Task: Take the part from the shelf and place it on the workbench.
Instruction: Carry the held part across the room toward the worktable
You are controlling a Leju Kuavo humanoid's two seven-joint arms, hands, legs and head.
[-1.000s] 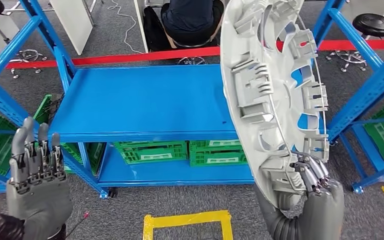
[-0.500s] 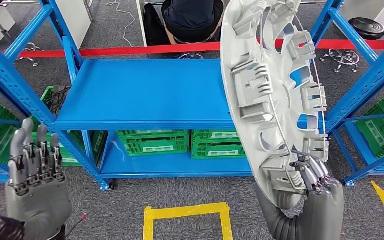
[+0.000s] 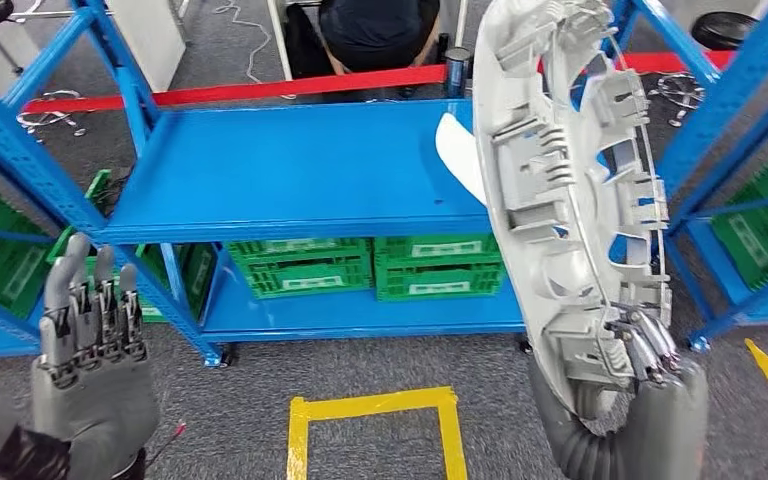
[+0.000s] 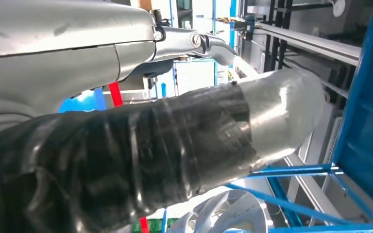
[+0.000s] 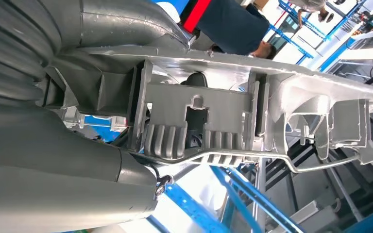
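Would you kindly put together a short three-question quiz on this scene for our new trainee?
1. True or false: the right hand grips the large silver-grey plastic wheel cover near its lower rim.
2. What lies under the blue metal shelf top? A) red boxes B) green plastic crates C) tyres
3. Fill in: the left hand holds ____.

Key: 1 true; 2 B; 3 nothing, its fingers are upright and apart.
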